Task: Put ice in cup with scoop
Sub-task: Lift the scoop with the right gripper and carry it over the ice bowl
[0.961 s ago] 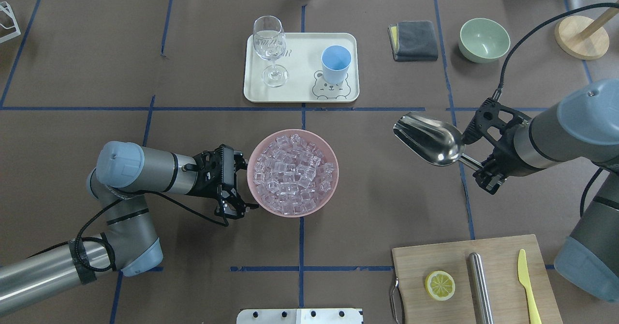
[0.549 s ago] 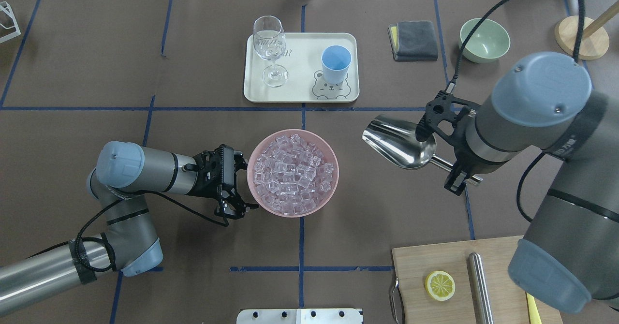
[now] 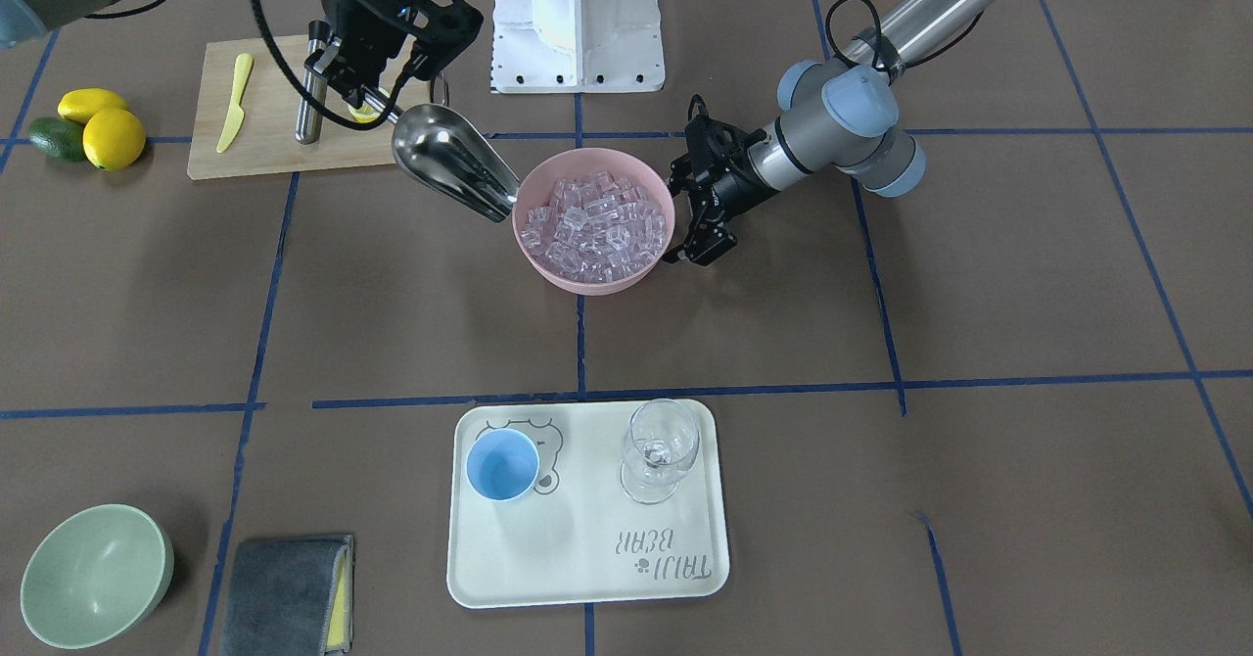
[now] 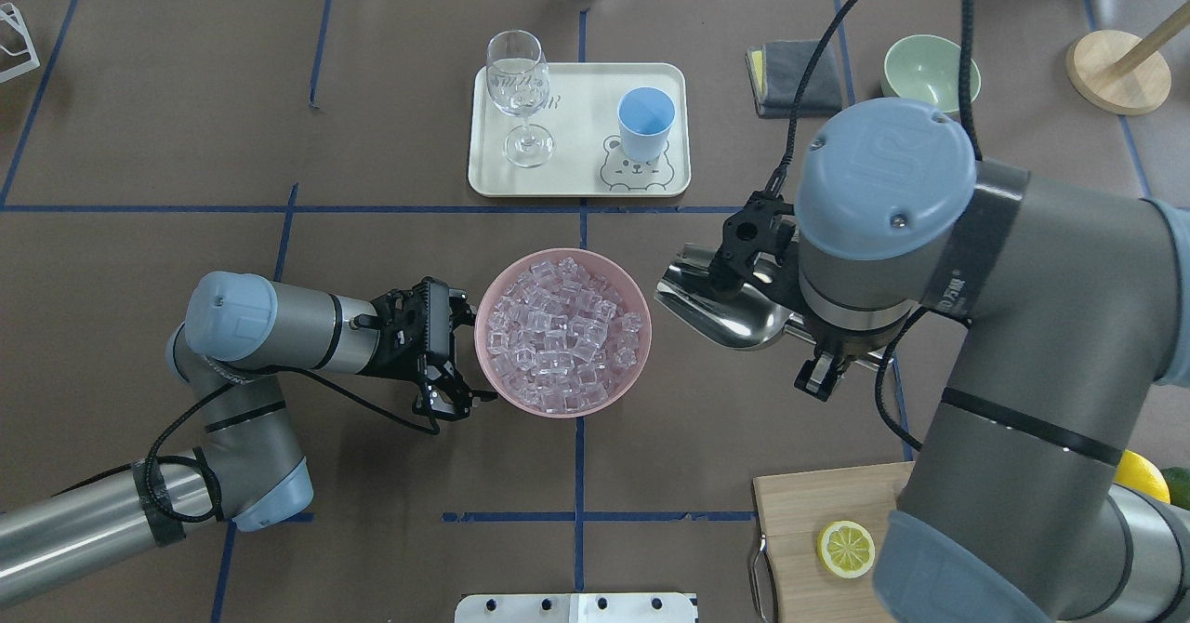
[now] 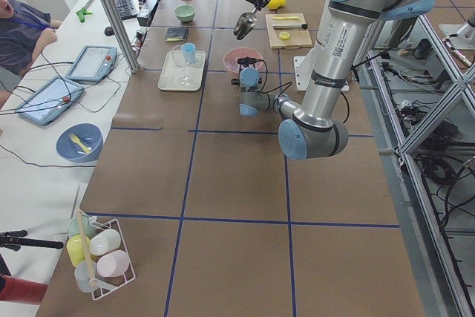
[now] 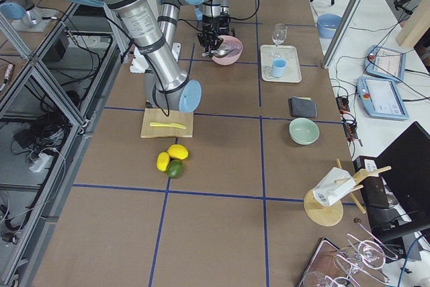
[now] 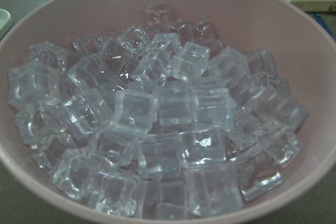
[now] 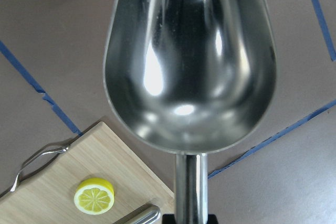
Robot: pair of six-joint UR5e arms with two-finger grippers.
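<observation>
The ice [image 4: 558, 330] fills a pink bowl [image 4: 480, 335] at the table's middle; the left wrist view shows the ice [image 7: 157, 124] close up. My left gripper [image 4: 457, 353] is open at the bowl's left rim, both fingers just outside it. My right gripper [image 3: 362, 88] is shut on the thin handle of the scoop [image 4: 720, 311]. The scoop is empty [image 8: 189, 61], tilted, with its mouth just right of the bowl's rim and above the table. The light-blue cup [image 4: 646, 121] stands empty on a cream tray [image 4: 576, 177] beyond the bowl.
A clear wine glass [image 4: 518, 84] stands on the tray's left side. A pale green bowl [image 4: 930, 70] and a grey cloth [image 4: 799, 79] lie at the far right. A cutting board [image 3: 264, 147] with a lemon slice [image 4: 846, 549], a steel tube [image 3: 308, 98] and a yellow knife [image 3: 233, 103] is near my right arm.
My right arm has swung left and carried the scoop toward the pink bowl; its mouth now sits close to the bowl's right rim. The left arm has not moved.
</observation>
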